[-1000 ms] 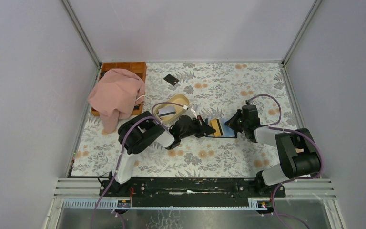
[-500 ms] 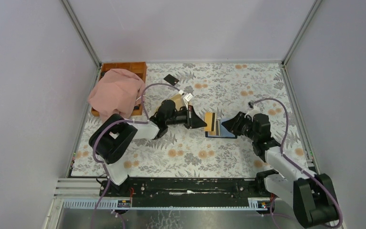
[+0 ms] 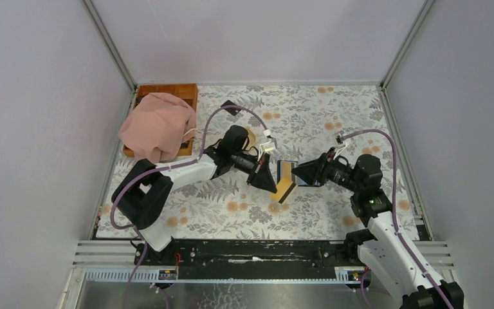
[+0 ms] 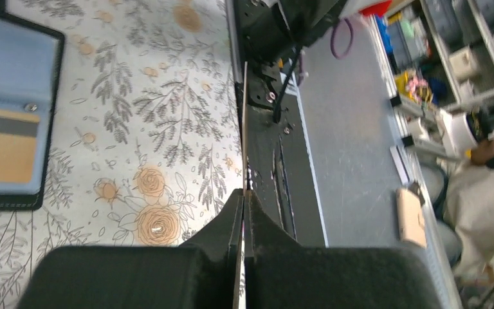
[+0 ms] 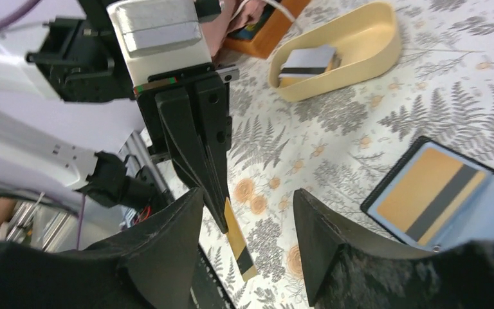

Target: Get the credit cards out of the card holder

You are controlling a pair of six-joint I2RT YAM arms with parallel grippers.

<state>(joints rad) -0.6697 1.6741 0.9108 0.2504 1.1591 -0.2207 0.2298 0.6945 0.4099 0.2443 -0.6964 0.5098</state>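
The card holder (image 3: 284,165) lies open on the floral mat, blue-grey inside, with a gold, black-striped credit card (image 5: 428,193) in its pocket. My left gripper (image 3: 271,185) is shut on a second gold striped credit card (image 3: 285,190), held nearly flat well above the mat in front of the holder. The left wrist view shows this card edge-on (image 4: 245,129) between the closed fingers, with the holder (image 4: 13,71) off to the left. My right gripper (image 5: 247,206) is part open high above the holder, touching nothing. A small black card (image 3: 227,106) lies far back.
A beige oval dish (image 5: 386,48) holding a pale striped card (image 5: 305,61) sits behind the left arm. A pink cloth (image 3: 157,125) drapes over a wooden tray (image 3: 170,90) at the back left. Grey walls enclose the mat.
The left gripper drew the gold card out of the holder and carried it toward the front. The right gripper opened, let go of the holder's edge and rose.
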